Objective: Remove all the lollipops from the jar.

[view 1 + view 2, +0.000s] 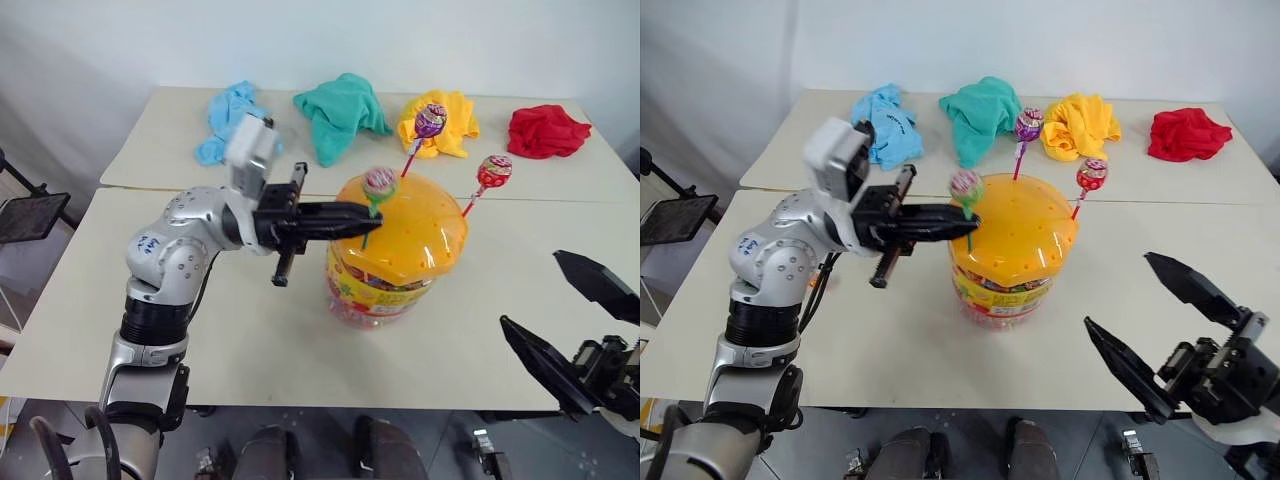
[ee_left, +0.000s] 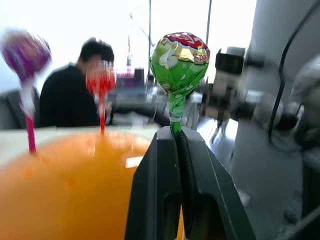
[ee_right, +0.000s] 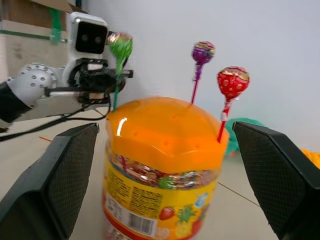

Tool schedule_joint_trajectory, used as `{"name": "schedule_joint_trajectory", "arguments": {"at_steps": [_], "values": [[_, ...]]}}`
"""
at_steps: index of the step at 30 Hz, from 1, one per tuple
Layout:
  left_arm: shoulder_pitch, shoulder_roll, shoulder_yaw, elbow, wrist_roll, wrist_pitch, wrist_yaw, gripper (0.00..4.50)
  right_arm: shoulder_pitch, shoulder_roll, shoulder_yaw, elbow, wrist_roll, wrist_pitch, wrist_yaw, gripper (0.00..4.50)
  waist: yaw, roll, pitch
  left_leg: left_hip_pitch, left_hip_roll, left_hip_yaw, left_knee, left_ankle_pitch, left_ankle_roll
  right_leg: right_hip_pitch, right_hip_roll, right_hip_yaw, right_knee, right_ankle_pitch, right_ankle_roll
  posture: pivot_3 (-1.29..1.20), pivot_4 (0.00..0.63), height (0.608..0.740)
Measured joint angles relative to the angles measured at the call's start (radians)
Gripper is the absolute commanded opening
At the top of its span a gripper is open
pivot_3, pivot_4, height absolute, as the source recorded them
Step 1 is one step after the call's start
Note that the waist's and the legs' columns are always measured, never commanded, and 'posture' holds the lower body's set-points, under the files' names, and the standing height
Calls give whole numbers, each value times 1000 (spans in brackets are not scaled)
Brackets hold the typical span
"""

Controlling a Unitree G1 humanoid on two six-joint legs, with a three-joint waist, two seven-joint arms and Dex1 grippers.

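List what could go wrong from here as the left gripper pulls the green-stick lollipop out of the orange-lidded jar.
1. The left gripper is shut on the thin green stick of the pink-green wrapped lollipop, just below the ball; the stick could slip or bend between the fingers.
2. Nothing braces the clear plastic jar with its domed orange lid; the open right gripper stands apart, so a sideways pull might tip or drag it.
3. The purple lollipop and red lollipop stand nearby and might get knocked.

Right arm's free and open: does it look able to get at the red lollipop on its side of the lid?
Probably yes. The right gripper is open and empty, and the red lollipop stands on the jar's near-right edge with only bare table between. The left gripper, shut on the green lollipop, is across the lid.
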Motion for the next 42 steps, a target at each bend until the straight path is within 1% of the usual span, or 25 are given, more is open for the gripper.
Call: {"name": "schedule_joint_trajectory", "arguments": {"at_steps": [3, 5, 7, 8, 10, 12, 14, 16, 17, 19, 21, 23, 25, 27, 28, 31, 32, 35, 37, 39, 40, 42], "values": [[-26, -2, 82, 7, -118, 72, 67, 25, -57, -26, 42, 1, 7, 3, -2, 4500, -2, 0, 0, 1, 0, 0, 0, 0, 0, 0, 0, 0, 1, 0, 0, 0, 150, 740], [-34, 11, 163, 53, -210, 132, 142, 25, -115, -61, 84, 5, 14, 17, 0, 4500, -6, 0, 0, 1, 0, -1, 0, 0, -1, 0, 0, 0, 2, 0, 0, 0, 150, 740], [-16, 90, 224, 116, -221, 156, 186, 25, -163, -100, 125, 11, 11, 25, 31, 4500, -12, 0, 0, 1, 0, -1, 0, 1, -2, -1, 1, -1, 3, 0, 0, 0, 150, 740], [15, 154, 236, 135, -193, 153, 186, 25, -172, -120, 139, 21, -3, 25, 66, 4500, -16, 0, 0, 1, -1, -1, -1, 1, -2, -1, 2, -1, 7, 0, -1, 0, 150, 740], [108, 264, 252, 153, -127, 137, 171, 25, -182, -144, 165, 62, -37, 25, 133, 4500, -17, 0, 0, 1, -2, -2, -1, 0, -3, -1, 3, -3, 6, -1, -1, 0, 150, 740], [276, 392, 249, 159, -38, 120, 137, 25, -195, -164, 181, 107, -59, 20, 209, 4500, -27, 0, 0, 1, -1, 0, -2, -1, -3, -2, 3, -2, 6, -1, -1, 0, 150, 740], [402, 458, 232, 156, 34, 108, 111, 25, -207, -176, 200, 141, -73, 19, 263, 4500, -25, -1, 0, -1, 2, -1, -2, -2, -2, -2, 2, -3, 4, -1, -1, 0, 150, 740], [540, 524, 216, 108, 97, 88, 93, 25, -225, -196, 220, 168, -99, 9, 329, 4500, -22, -2, 0, -2, 2, -1, -2, -3, -2, -2, 1, -4, 1, -1, -1, 0, 150, 740], [613, 549, 213, 84, 129, 80, 90, 25, -226, -200, 227, 184, -116, -4, 366, 4500, -19, -2, 0, -2, 2, -1, -2, -4, -1, -2, 0, -4, 1, -1, -2, 0, 150, 740], [712, 553, 217, 61, 161, 80, 105, 25, -221, -200, 251, 233, -157, -22, 434, 4500, -4, -2, 0, -3, 2, -2, -2, -6, -1, -2, -1, -4, -2, -1, -2, 0, 150, 740], [752, 553, 229, 45, 175, 71, 113, 25, -228, -201, 253, 248, -168, -28, 456, 4500, 1, -2, 0, -3, 2, -2, -2, -7, -2, -2, -3, -4, -4, -1, -2, 0, 150, 740], [845, 575, 249, 13, 224, 21, 110, 25, -242, -201, 257, 261, -174, -37, 483, 4500, -2, -2, 0, -2, 2, -1, -2, -10, -7, -3, -11, -3, -4, -2, -3, 0, 150, 740], [902, 579, 259, -1, 249, -28, 104, 25, -245, -203, 255, 293, -184, -45, 511, 4500, -4, -1, 0, -1, 3, -1, -3, -11, -9, -3, -11, -5, -3, -2, -4, 0, 150, 740], [924, 573, 286, -5, 253, -38, 115, 505, -250, -205, 249, 324, -188, -46, 522, 4500, -6, -1, 0, 0, 5, -1, -3, -11, -10, -3, -10, -8, -1, -3, -5, 0, 150, 740], [928, 571, 288, -5, 257, -39, 119, 653, -250, -205, 246, 329, -188, -46, 521, 4500, -6, 0, 0, 0, 5, 0, -3, -11, -10, -3, -9, -9, -1, -3, -5, 0, 150, 740], [955, 567, 290, 7, 273, -50, 118, 1501, -251, -204, 237, 352, -187, -44, 509, 4500, -6, 0, 0, 0, 8, 1, -3, -10, -9, -4, -6, -10, 0, -3, -5, 0, 150, 740], [956, 566, 292, 9, 278, -68, 108, 1861, -249, -198, 227, 357, -187, -43, 496, 4500, -5, 0, 0, 0, 8, 1, -3, -10, -9, -4, -1, -10, 0, -3, -5, 0, 150, 740], [953, 566, 321, 29, 288, -138, 67, 2692, -244, -189, 196, 358, -184, -36, 455, 4500, -3, 0, 0, 0, 9, 2, -3, -10, -10, -5, 0, -9, 0, -3, -6, 0, 150, 740], [938, 570, 356, 61, 277, -189, -16, 2692, -234, -179, 158, 366, -169, -13, 401, 4500, 0, 0, 0, 0, 9, 3, -2, -11, -12, -6, 0, -9, 0, -4, -6, 0, 150, 740], [895, 594, 386, 93, 241, -195, -86, 2692, -228, -169, 111, 395, -145, 18, 341, 4500, 0, 0, 0, 0, 9, 3, -2, -11, -12, -6, 0, -9, 1, -4, -7, 0, 150, 740], [869, 602, 403, 96, 225, -185, -100, 2692, -227, -167, 95, 404, -136, 32, 317, 4500, 0, 0, 0, 0, 9, 3, -2, -11, -12, -6, 0, -9, 1, -4, -7, 0, 150, 740], [748, 607, 429, 92, 125, -104, -102, 2692, -238, -159, 63, 420, -95, 71, 245, 4500, 2, 0, 0, 0, 9, 3, -2, -10, -11, -6, 0, -8, 2, -4, -6, 0, 150, 740]]}}
